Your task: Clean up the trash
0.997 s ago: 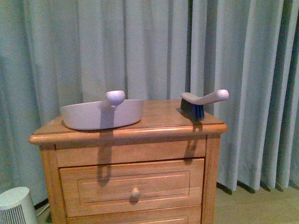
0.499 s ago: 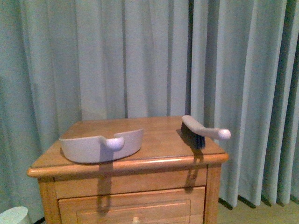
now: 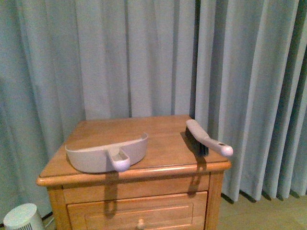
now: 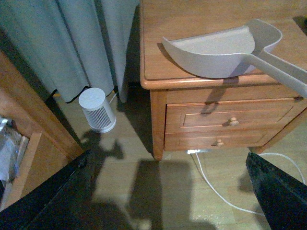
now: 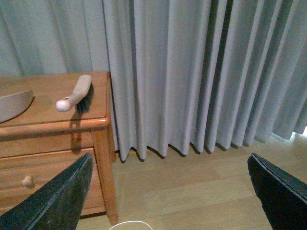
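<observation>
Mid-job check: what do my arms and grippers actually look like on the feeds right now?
Only the fingers show. The left gripper has two plain black fingers, broad wedges tapering to a blunt tip. The right gripper looks the same, black and wedge-shaped. No markings or cables are visible on either. The front view shows neither arm.

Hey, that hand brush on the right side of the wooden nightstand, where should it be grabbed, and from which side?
Grip the brush by its pale handle, not the dark bristles. The handle slants toward the nightstand's front right corner, its rounded end lifted off the top, so coming from the front and closing across its narrow width probably works best.
</observation>
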You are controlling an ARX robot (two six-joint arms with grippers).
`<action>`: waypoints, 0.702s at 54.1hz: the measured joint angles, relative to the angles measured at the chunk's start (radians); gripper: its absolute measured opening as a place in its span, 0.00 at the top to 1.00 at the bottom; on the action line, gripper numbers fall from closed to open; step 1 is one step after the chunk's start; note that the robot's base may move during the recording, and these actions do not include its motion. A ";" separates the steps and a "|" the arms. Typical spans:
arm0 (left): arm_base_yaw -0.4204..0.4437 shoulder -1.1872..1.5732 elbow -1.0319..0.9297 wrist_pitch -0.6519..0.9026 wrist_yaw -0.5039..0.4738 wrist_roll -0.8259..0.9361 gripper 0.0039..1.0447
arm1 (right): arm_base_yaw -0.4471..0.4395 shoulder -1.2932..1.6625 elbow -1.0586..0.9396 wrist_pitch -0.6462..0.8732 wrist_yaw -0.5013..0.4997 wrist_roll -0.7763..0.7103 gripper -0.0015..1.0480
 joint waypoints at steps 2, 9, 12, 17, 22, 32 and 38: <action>-0.034 0.070 0.082 -0.028 -0.024 0.025 0.07 | 0.000 0.000 0.000 0.000 0.000 0.000 0.07; -0.147 0.269 0.334 -0.116 -0.099 0.077 0.07 | 0.000 0.000 0.000 0.000 0.000 0.000 0.07; -0.192 0.352 0.428 -0.144 -0.138 0.081 0.07 | 0.000 0.000 0.000 0.000 0.000 0.000 0.07; -0.249 0.484 0.550 -0.203 -0.191 0.056 0.07 | 0.000 0.000 0.000 0.000 0.000 0.000 0.07; -0.281 0.600 0.623 -0.233 -0.237 0.015 0.07 | 0.000 0.000 0.000 0.000 0.000 0.000 0.07; -0.322 0.809 0.761 -0.281 -0.294 -0.083 0.07 | 0.000 0.000 0.000 0.000 0.000 0.000 0.07; -0.333 0.935 0.879 -0.334 -0.315 -0.164 0.07 | 0.000 0.000 0.000 0.000 0.000 0.000 0.07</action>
